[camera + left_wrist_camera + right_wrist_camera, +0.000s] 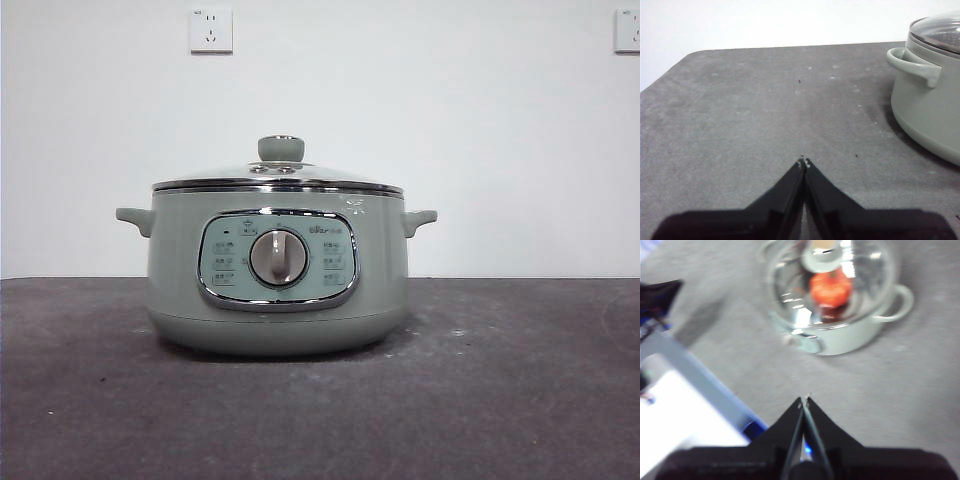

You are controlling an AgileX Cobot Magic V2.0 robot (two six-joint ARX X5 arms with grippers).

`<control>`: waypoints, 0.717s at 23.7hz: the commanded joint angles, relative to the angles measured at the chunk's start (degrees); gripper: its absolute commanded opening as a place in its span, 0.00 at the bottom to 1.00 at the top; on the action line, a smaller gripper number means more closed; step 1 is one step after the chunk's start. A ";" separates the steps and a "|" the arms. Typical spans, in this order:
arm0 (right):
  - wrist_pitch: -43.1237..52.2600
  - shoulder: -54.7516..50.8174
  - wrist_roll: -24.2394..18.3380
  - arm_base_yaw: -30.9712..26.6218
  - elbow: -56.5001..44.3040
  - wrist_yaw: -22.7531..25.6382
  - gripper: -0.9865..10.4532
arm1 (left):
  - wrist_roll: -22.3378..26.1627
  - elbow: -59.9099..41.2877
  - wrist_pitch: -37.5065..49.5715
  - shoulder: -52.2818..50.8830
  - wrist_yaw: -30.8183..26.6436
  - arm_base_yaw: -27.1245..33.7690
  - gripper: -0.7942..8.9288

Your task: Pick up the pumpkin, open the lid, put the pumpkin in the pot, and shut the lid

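The sage-green pot [277, 285] stands in the middle of the grey table, its dial facing the front camera. The glass lid [278, 178] with its green knob [281, 148] sits on the pot's rim. From above, in the right wrist view, the orange pumpkin [830, 288] shows through the lid [860, 270], inside the pot [840, 335]. My right gripper [805, 400] is shut and empty, high above the table and away from the pot. Low over the table and well away from the pot's handle [915, 64], my left gripper [804, 162] is shut with nothing in it.
Bare grey tabletop [740, 115] spreads out from the pot's side. The table edge, with blue and white equipment [700, 405] beyond it, shows in the right wrist view. Two wall sockets [211, 30] hang on the white wall behind.
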 commanded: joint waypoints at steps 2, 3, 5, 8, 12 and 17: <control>-0.13 -3.76 -2.75 -5.84 0.00 -0.13 0.09 | -0.35 -0.87 -0.04 -0.17 0.02 0.13 0.08; 1.03 -4.96 -2.36 -7.39 -0.04 -0.42 0.09 | -0.35 -0.87 -0.04 -0.17 0.02 0.13 0.08; 6.75 -8.52 -2.14 -11.67 -1.16 -3.98 0.09 | -0.35 -0.87 -0.04 -0.17 0.02 0.13 0.08; 19.89 -16.52 -4.13 -18.56 -9.11 -6.45 0.09 | -0.35 -0.87 -0.04 -0.17 0.02 0.13 0.08; 38.01 -28.61 -4.09 -25.22 -28.26 -7.67 0.09 | -0.35 -0.87 -0.04 -0.17 0.04 0.13 0.08; 52.48 -39.91 -4.00 -28.35 -48.13 -7.63 0.09 | -0.35 -0.87 -0.02 -0.17 0.04 0.13 0.08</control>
